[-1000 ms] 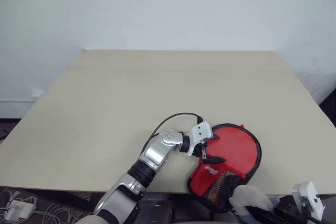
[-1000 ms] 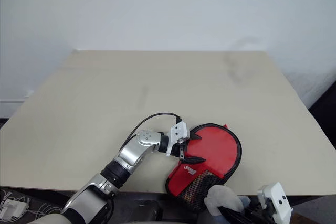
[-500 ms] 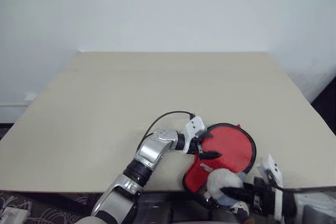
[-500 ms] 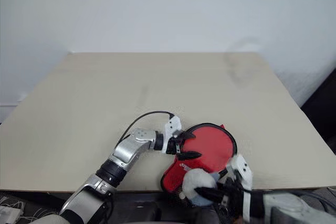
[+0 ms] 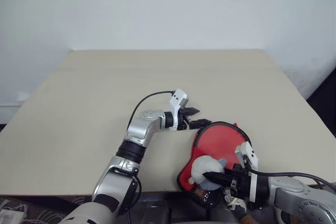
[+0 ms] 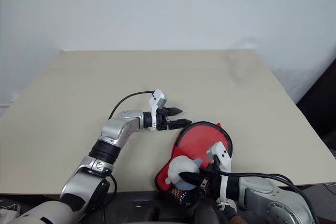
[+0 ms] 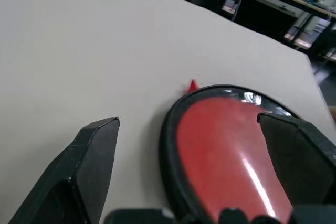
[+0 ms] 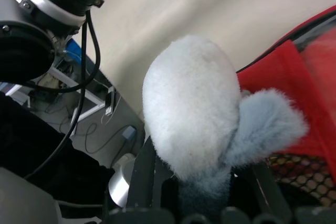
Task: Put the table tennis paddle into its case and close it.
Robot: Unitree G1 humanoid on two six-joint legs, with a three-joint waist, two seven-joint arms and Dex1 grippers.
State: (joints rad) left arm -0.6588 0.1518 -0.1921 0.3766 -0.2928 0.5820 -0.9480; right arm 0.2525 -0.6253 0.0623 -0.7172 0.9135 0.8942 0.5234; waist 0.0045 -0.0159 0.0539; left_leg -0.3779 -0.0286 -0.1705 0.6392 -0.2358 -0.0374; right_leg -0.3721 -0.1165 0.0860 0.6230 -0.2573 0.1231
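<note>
One case (image 5: 218,145), red, at table (image 5: 105,93) near edge. One fluffy ball (image 5: 206,167), pinched by right gripper (image 5: 218,178). Left gripper (image 5: 195,117), fingers spread, above case's far rim.

A plain indoor test room, most likely a robotics lab or office. A large beige worktop (image 5: 105,98) stands against a bare white wall (image 5: 168,9). Beyond the worktop's right edge, the left wrist view shows dark desks (image 7: 273,3) with small clutter on them. Under the worktop's near edge, loose cables (image 8: 79,129) and a power strip lie on the floor.
</note>
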